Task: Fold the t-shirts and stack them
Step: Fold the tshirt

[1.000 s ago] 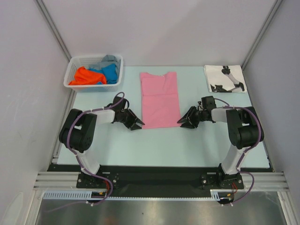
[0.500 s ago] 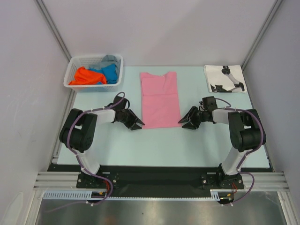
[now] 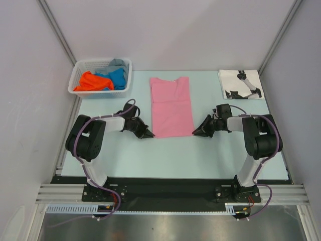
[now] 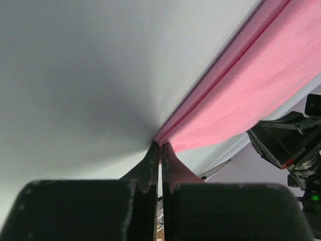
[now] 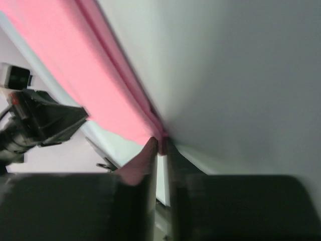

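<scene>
A pink t-shirt (image 3: 171, 106) lies flat in a long folded strip at the middle of the table. My left gripper (image 3: 149, 134) sits low at its near left corner. In the left wrist view the gripper (image 4: 160, 144) is shut, its tips pinching the edge of the pink cloth (image 4: 251, 90). At the near right corner my right gripper (image 3: 195, 132) lies low too. Seen from the right wrist, that gripper (image 5: 161, 140) is closed to a narrow gap with the pink hem (image 5: 75, 65) caught between its tips.
A white lattice basket (image 3: 102, 64) at the back left holds orange (image 3: 90, 81), blue (image 3: 118, 78) and grey (image 3: 118, 63) t-shirts. A folded white t-shirt with black print (image 3: 239, 84) lies at the back right. Walls stand close on both sides.
Both grippers have closed on the near corners of the pink t-shirt; a second ago they stood open just beside it. The shirt itself has not moved.
</scene>
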Motion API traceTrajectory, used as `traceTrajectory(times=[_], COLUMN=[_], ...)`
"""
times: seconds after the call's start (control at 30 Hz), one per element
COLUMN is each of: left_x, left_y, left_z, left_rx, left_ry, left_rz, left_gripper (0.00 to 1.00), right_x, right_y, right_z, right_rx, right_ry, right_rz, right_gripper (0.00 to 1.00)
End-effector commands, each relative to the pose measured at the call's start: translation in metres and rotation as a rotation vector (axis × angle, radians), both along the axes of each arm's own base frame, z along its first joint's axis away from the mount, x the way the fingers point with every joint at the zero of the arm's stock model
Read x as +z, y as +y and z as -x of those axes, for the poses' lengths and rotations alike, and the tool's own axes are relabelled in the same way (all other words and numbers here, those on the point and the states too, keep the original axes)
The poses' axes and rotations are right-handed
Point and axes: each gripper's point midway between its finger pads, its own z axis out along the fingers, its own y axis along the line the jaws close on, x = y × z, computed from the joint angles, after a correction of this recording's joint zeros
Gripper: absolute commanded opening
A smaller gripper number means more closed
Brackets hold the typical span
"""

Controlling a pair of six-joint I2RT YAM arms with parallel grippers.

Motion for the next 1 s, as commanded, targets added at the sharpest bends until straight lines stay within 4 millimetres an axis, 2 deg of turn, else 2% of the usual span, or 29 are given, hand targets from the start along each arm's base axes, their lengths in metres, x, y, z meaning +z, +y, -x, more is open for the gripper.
traceTrajectory(times=[0.0,0.03,0.2,0.27,0.33,0.37,0.4,0.57,0.6,0.63,0.73,0.97], left_x=[-0.051,-0.051,-0.048,-0.051,-0.050,-0.049,-0.052,-0.041,-0.040,-0.037,-0.039,-0.033], left_y=[0.035,0.037,0.048,0.050,0.051,0.051,0.053,0.051,0.052,0.053,0.055,0.047], left_z=[0.032,0.033,0.043,0.057,0.071,0.075,0.086,0.119,0.124,0.134,0.151,0.169], left_rx=[-0.025,-0.028,-0.052,-0.067,-0.093,-0.103,-0.111,-0.139,-0.133,-0.140,-0.150,-0.176], left_ry=[0.100,0.097,0.066,0.076,0.070,0.063,0.071,0.041,0.044,0.029,0.028,0.011], left_rz=[-0.231,-0.241,-0.279,-0.283,-0.293,-0.299,-0.311,-0.322,-0.324,-0.323,-0.324,-0.305], left_gripper=[0.00,0.00,0.00,0.01,0.00,0.00,0.00,0.00,0.00,0.01,0.00,0.00], right_x=[-0.039,-0.039,-0.038,-0.032,-0.033,-0.026,-0.027,-0.016,-0.008,-0.012,-0.012,-0.005], right_y=[-0.016,-0.016,-0.018,-0.017,-0.018,-0.017,-0.017,-0.016,-0.015,-0.017,-0.020,-0.018], right_z=[0.010,0.009,0.027,0.037,0.055,0.059,0.074,0.111,0.115,0.130,0.147,0.167], right_rx=[0.035,0.051,0.115,0.134,0.151,0.153,0.160,0.173,0.172,0.165,0.154,0.176], right_ry=[0.013,-0.003,-0.025,-0.030,-0.012,-0.029,-0.008,-0.021,-0.047,-0.026,-0.040,-0.044], right_rz=[0.144,0.139,0.149,0.145,0.142,0.137,0.136,0.128,0.116,0.115,0.115,0.092], right_gripper=[0.06,0.00,0.00,0.00,0.00,0.00,0.00,0.00,0.00,0.00,0.00,0.00])
